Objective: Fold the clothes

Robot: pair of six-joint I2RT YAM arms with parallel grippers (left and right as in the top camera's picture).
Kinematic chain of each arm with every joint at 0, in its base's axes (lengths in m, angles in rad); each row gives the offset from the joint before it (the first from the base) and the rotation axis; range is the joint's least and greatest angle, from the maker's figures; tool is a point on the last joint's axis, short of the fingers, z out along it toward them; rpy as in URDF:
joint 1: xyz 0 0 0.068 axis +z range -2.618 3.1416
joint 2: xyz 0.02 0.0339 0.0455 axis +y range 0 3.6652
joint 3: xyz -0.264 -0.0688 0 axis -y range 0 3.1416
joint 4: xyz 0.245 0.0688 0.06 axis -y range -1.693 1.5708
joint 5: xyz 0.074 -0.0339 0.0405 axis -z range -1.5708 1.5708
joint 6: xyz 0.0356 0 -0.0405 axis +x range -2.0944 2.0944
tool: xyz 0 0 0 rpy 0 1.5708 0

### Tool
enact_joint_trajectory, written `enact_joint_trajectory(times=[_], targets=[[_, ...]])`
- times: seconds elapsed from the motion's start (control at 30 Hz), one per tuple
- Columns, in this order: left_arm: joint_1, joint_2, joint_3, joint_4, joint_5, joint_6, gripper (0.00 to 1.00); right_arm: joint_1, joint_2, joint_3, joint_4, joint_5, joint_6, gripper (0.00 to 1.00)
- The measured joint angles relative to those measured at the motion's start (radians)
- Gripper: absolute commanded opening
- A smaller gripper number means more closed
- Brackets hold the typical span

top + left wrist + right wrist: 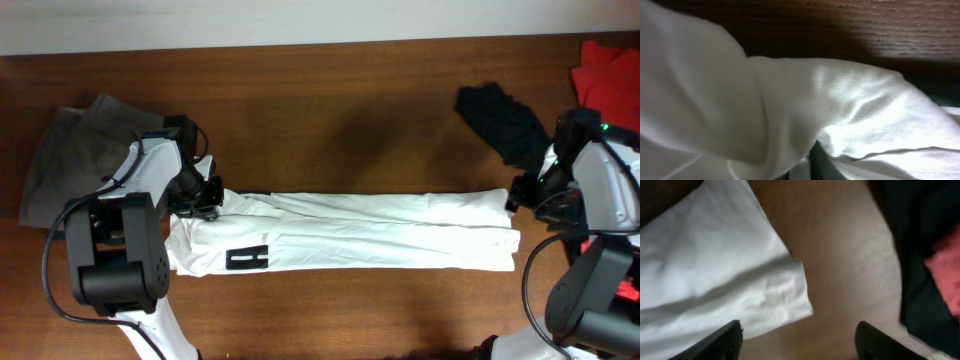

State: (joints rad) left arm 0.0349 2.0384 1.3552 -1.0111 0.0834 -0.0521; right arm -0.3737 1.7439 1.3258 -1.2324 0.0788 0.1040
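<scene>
The garment (380, 232) lies flat on the bench (350, 110) as one long white band, folded lengthwise, with creases running along it. Black block lettering (247, 259) shows on its near edge, close to its left end.

The left tool (205, 195) sits at the garment's left end, on its far corner. In the left wrist view white cloth is bunched up close against the camera and covers almost the whole tool, with only a dark sliver showing at the bottom. I cannot tell whether this tool is pinching the cloth or merely resting against it.

The right tool (520, 192) is at the garment's right end, just past its far corner. It is spread wide: in the right wrist view its two dark fingertips (722, 340) stand far apart with the cloth's corner and bare wood between them. One tip is at the garment's edge and the corner of the cloth lies loose beside it.

Grey-khaki trousers (60, 165) lie crumpled beyond the garment's left end. A black cloth (505, 120) lies beyond its right end, apart from it, and a red cloth (610, 65) lies further off the same way.
</scene>
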Motion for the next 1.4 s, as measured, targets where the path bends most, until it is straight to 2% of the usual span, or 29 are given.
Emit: enact_joint_trajectory(times=[0.3, 0.57, 0.8, 0.87, 1.0, 1.13, 1.17, 1.2, 1.4], targets=[[0.0, 0.0, 0.0, 0.003, 0.009, -0.001, 0.19, 0.0, 0.0, -0.233, 0.275, -0.115, -0.042, 0.8], [0.0, 0.0, 0.0, 0.003, 0.013, -0.001, 0.19, 0.0, 0.0, -0.315, 0.418, -0.179, -0.063, 0.81], [0.0, 0.0, 0.0, 0.003, 0.014, -0.001, 0.19, 0.0, 0.011, -0.344, 0.459, -0.186, -0.067, 0.79], [0.0, 0.0, 0.0, 0.003, 0.014, -0.001, 0.2, 0.0, 0.012, -0.344, 0.459, -0.191, -0.067, 0.73], [0.0, 0.0, 0.0, 0.003, 0.014, -0.001, 0.2, -0.012, 0.014, -0.344, 0.457, -0.234, -0.093, 0.5], [0.0, 0.0, 0.0, 0.003, 0.014, -0.001, 0.18, -0.012, 0.023, -0.345, 0.453, -0.28, -0.109, 0.14], [0.0, 0.0, 0.0, 0.003, 0.013, -0.002, 0.18, -0.012, 0.026, -0.346, 0.452, -0.293, -0.108, 0.07], [0.0, 0.0, 0.0, 0.003, 0.013, -0.001, 0.18, -0.012, 0.028, -0.346, 0.451, -0.307, -0.107, 0.04], [0.006, 0.016, 0.027, -0.029, 0.037, -0.001, 0.18, -0.013, 0.035, -0.335, 0.416, -0.336, -0.105, 0.04]])
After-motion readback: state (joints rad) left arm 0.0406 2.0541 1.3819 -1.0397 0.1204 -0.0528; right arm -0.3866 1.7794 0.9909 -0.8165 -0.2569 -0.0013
